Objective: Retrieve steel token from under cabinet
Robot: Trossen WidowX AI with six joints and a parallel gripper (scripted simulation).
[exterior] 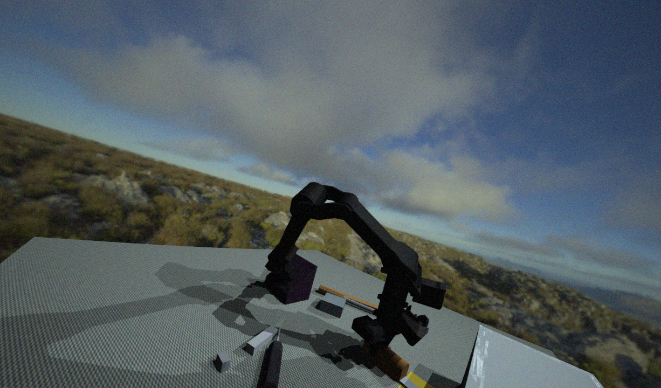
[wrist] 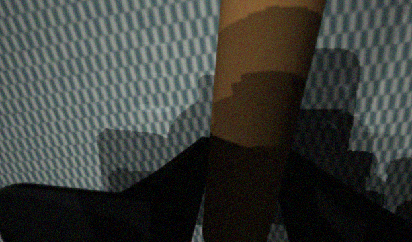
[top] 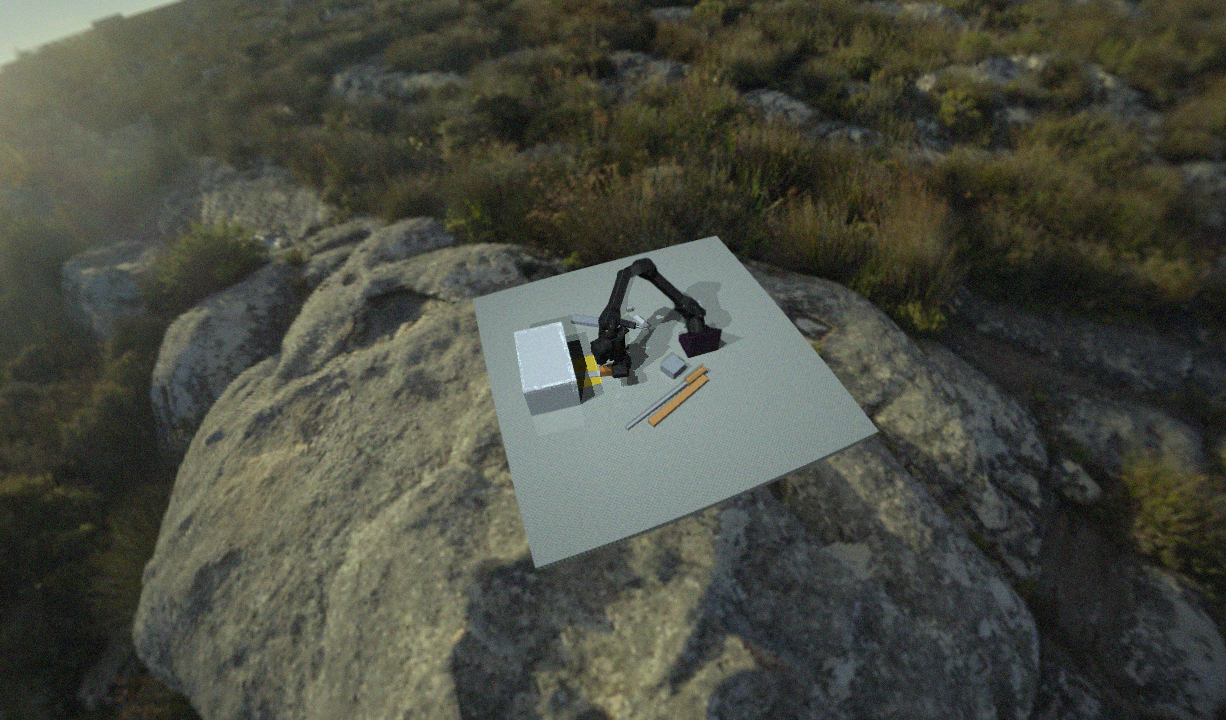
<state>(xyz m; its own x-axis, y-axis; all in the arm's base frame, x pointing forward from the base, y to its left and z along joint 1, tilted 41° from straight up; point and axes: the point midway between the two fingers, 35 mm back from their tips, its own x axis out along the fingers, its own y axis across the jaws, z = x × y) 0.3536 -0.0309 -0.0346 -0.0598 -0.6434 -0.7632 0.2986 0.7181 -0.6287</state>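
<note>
My gripper (top: 615,368) (exterior: 372,343) (wrist: 241,149) is shut on the orange-brown handle (top: 604,370) (exterior: 392,364) (wrist: 266,50) of a tool, low over the table in front of the cabinet. The handle points toward the white-topped cabinet (top: 545,358) (exterior: 525,361). A pale thin part beyond the handle shows over the yellow marked area (top: 592,382) (exterior: 416,379); its far end cannot be made out. The marked area lies between the gripper and the cabinet, partly shadowed and partly covered by the tool. I cannot make out the steel token in any view.
A grey block (top: 672,365) (exterior: 331,305) stands near the arm's dark base (top: 699,342) (exterior: 298,282). Beside it lie a grey rod (top: 655,406) with an orange end and an orange bar (top: 679,401). A black bar (exterior: 273,361), a pale bar (exterior: 260,340) and a small cube (exterior: 221,360) lie on the other side.
</note>
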